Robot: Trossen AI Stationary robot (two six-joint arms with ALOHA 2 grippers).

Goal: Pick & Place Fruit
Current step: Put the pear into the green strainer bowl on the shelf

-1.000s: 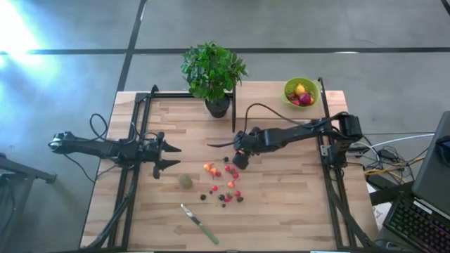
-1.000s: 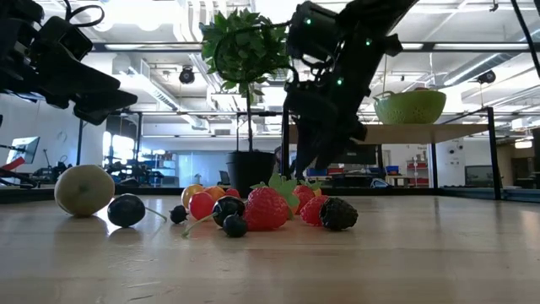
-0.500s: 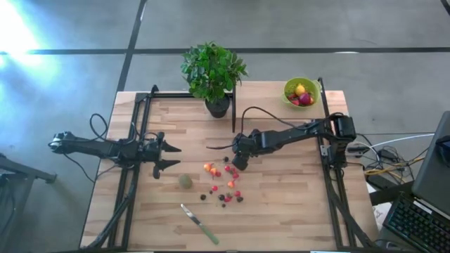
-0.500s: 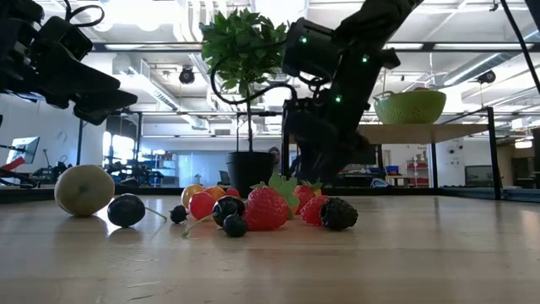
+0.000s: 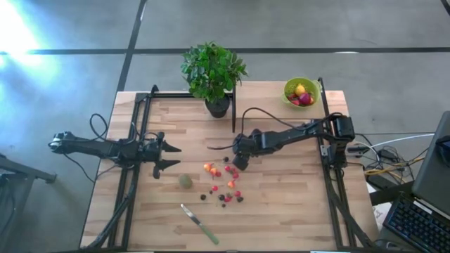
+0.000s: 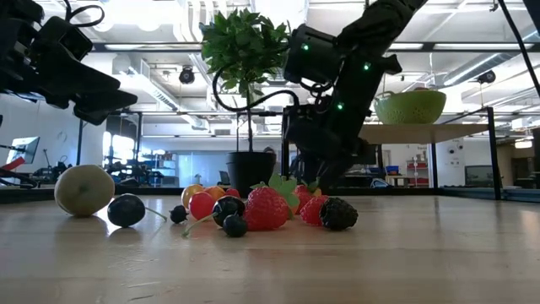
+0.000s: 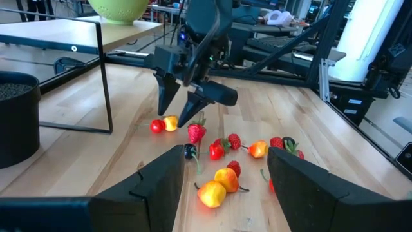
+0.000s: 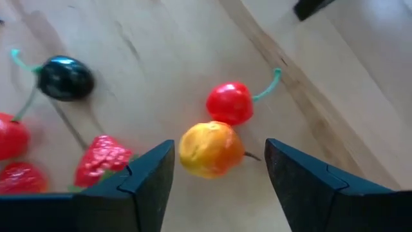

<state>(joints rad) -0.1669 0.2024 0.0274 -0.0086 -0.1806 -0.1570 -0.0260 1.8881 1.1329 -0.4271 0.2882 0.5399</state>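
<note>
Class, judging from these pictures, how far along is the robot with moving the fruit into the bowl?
Done: a few fruits already lie in the green bowl. In hand: the right gripper is open, its fingers either side of an orange-yellow fruit beside a red cherry, nothing lifted yet. The left gripper waits open at the table's left. Left: the scattered berries and the green ball.

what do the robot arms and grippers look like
Both arms are dark and slim, with black cables looping alongside. The left gripper ends in two pointed black fingers. The right gripper has tapered dark fingers; small green lights glow on its wrist housing. Up close, the fingers look angular and matte.
</note>
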